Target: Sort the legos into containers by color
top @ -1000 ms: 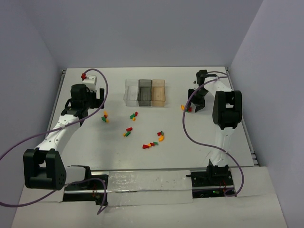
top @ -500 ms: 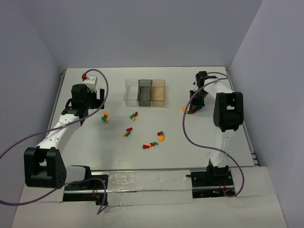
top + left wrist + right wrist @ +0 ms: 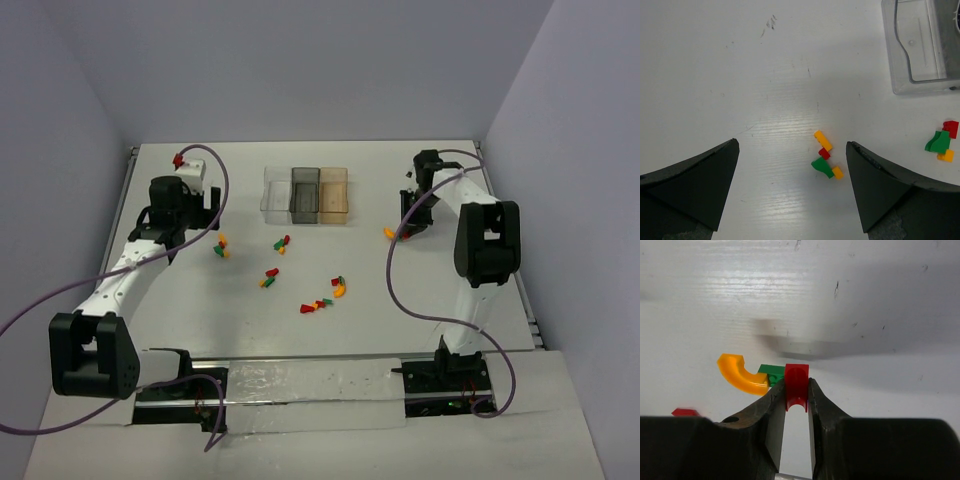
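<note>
1. Right of the containers (image 3: 306, 196), the right gripper (image 3: 796, 388) pinches a red lego (image 3: 796, 374).
2. An orange curved lego (image 3: 739, 374) and a green lego (image 3: 770, 374) lie just beside it.
3. Left of the containers, the left gripper (image 3: 792, 146) gapes wide above a small lego cluster (image 3: 826, 156).

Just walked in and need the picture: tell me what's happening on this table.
The right gripper has its jaws shut on a small red plastic brick, beside a green brick and a curved orange piece. The left gripper hovers, jaws wide, over a yellow-red-green brick cluster near the three joined see-through bins.
</note>
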Robot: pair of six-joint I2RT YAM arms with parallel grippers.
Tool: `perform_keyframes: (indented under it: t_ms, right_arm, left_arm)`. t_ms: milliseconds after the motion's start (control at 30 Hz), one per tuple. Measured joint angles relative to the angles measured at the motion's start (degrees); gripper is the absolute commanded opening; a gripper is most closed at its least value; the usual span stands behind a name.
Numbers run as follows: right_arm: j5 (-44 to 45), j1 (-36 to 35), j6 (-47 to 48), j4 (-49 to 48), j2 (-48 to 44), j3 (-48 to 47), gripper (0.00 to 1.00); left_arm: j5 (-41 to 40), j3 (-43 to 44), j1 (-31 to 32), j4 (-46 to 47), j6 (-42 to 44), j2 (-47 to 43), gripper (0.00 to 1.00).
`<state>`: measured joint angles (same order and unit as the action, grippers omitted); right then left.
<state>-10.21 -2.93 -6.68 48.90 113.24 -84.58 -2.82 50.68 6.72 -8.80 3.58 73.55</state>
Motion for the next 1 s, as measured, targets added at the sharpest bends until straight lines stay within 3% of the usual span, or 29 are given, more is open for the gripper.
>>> perform_keyframes:
  t_ms: [233, 567, 767, 1000]
  right_arm:
    - [-2.97, -0.96, 1.79, -2.39, -5.09, 4.05, 0.0]
    - [-4.95, -12.99, 4.28, -9.23, -14.3, 6.17, 0.0]
    - [-6.85, -20.23, 3.53, -11.45, -15.15, 6.04, 0.0]
    - [-8.25, -24.16, 0.17, -12.59, -15.07, 3.62, 0.0]
  left_arm:
    - [8.26, 2.4, 0.0, -4.18, -0.31, -1.47, 0.99]
    - [40.55, 3.92, 0.26, -6.27, -9.78, -3.41, 0.97]
    - [53.52, -0.94, 1.18, 6.12, -24.31, -1.78, 0.9]
    - [57.38, -6.26, 4.82, 17.95, -37.86, 2.3, 0.81]
